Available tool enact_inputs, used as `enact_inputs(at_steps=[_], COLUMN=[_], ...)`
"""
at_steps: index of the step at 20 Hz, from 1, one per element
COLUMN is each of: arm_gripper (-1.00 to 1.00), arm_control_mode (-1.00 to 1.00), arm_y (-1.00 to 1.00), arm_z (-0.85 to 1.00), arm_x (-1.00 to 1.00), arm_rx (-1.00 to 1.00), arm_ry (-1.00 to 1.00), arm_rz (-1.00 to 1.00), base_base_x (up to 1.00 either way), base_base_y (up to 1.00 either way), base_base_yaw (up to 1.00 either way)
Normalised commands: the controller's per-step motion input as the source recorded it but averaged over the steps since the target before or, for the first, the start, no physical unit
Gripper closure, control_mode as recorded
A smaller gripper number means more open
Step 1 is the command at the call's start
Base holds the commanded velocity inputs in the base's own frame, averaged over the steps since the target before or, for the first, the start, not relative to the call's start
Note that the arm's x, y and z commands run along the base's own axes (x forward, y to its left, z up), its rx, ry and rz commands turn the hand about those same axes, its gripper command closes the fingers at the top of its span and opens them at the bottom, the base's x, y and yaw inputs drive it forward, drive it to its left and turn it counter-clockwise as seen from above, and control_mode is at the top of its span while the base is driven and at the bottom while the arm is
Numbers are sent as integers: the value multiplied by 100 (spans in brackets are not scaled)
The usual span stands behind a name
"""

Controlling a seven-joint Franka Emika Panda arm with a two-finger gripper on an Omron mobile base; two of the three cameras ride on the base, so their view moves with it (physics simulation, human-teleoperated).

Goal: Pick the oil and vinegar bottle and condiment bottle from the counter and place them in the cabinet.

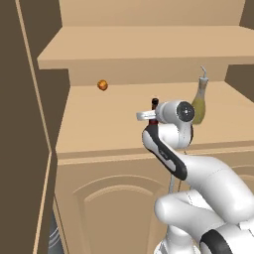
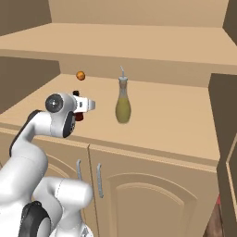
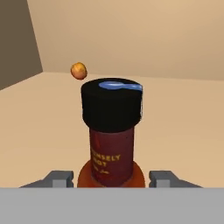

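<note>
The condiment bottle [image 3: 111, 131], dark red-brown with a black cap, stands upright on the cabinet [image 1: 99, 129] shelf, right in front of the hand camera. My gripper [image 3: 111, 178] is open around its middle, with a fingertip on each side and a small gap to the glass. From the base, the bottle's cap [image 1: 155, 102] pokes up behind my gripper [image 1: 150, 116], and its red body [image 2: 79, 115] shows under the gripper [image 2: 85, 105]. The olive-green oil and vinegar bottle [image 1: 200, 104] [image 2: 122, 104] stands upright on the same shelf to the right. The counter is out of view.
A small orange ball [image 1: 102, 85] [image 2: 80, 75] [image 3: 78, 70] lies at the back of the shelf. An upper shelf [image 1: 124, 54] overhangs it. Arched doors with metal handles [image 2: 98, 180] sit below. A dark side wall [image 1: 20, 124] closes the left.
</note>
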Motion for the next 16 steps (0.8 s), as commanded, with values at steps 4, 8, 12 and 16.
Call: enact_inputs(at_steps=[4, 8, 12, 16], arm_gripper=[-100, -100, -100, -100], arm_control_mode=[-100, -100, -100, -100], arm_y=[0, 0, 0, -1], arm_z=[0, 5, 14, 27], arm_x=[-1, -6, -13, -35], arm_rx=[0, 0, 0, 0], arm_ry=[0, 0, 0, 0], arm_rz=[0, -1, -3, -5], base_base_x=[0, 0, 0, 0], base_base_y=[0, 0, 0, 0], base_base_yaw=[0, 0, 0, 0])
